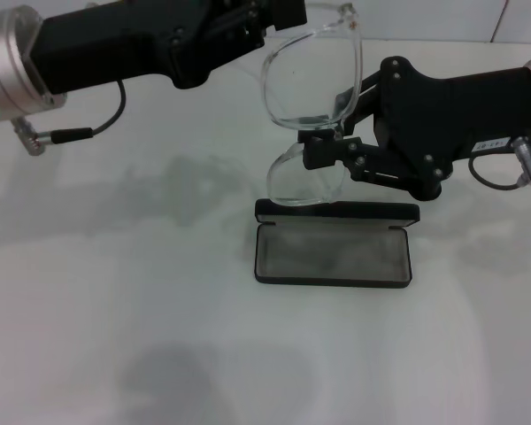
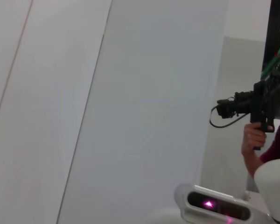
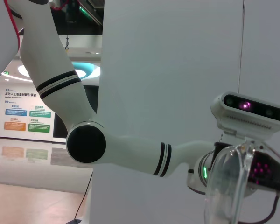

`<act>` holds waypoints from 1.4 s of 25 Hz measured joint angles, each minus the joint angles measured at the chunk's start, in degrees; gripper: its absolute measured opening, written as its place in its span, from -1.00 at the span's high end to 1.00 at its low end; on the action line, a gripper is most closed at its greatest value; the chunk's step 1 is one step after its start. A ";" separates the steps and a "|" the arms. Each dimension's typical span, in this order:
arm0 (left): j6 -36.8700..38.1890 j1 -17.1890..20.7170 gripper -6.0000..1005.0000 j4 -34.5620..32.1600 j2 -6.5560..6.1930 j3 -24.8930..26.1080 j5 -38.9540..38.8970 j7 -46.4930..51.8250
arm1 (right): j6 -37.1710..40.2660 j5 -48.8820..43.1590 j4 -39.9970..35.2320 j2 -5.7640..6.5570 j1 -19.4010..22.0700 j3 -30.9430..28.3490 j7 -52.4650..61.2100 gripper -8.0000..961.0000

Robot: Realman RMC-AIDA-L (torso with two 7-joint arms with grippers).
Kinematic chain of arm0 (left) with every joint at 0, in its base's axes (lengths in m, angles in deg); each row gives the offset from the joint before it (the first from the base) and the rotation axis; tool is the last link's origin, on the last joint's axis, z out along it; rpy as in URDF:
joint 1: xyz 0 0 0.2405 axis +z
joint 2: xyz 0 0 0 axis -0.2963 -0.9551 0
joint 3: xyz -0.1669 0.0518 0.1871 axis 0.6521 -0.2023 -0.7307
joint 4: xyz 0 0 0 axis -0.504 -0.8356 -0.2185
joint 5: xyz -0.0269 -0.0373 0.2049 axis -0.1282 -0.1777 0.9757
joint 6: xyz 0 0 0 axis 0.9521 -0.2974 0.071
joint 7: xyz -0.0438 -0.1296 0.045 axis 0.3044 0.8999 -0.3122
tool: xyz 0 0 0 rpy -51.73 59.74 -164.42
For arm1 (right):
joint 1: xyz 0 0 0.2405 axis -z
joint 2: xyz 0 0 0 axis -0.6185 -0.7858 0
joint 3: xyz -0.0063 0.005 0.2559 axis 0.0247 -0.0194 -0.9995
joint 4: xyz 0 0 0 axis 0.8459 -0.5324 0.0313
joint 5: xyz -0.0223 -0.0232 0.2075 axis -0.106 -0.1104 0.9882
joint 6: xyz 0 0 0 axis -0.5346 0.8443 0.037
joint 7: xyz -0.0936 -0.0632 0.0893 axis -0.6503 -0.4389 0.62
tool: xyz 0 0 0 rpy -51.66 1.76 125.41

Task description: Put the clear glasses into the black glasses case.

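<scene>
Both claws, left (image 1: 279,22) and right (image 1: 323,146), hold clear glasses (image 1: 311,84) (above open black glasses case (image 1: 334,252))

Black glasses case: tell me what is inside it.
The black glasses case lies open, showing only grey lining. The clear glasses are above it, held by the right gripper and the left gripper.

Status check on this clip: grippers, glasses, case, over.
Right gripper shut on the clear glasses, held upright above the black glasses case. Left gripper at the glasses' top end, grip unclear. Case open, nothing in it.
</scene>
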 joint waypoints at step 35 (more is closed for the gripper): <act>2.86 -4.09 0.74 0.70 -0.61 -2.39 3.04 2.07 | 0.17 -0.92 -1.06 -0.26 0.45 0.00 -0.77 0.75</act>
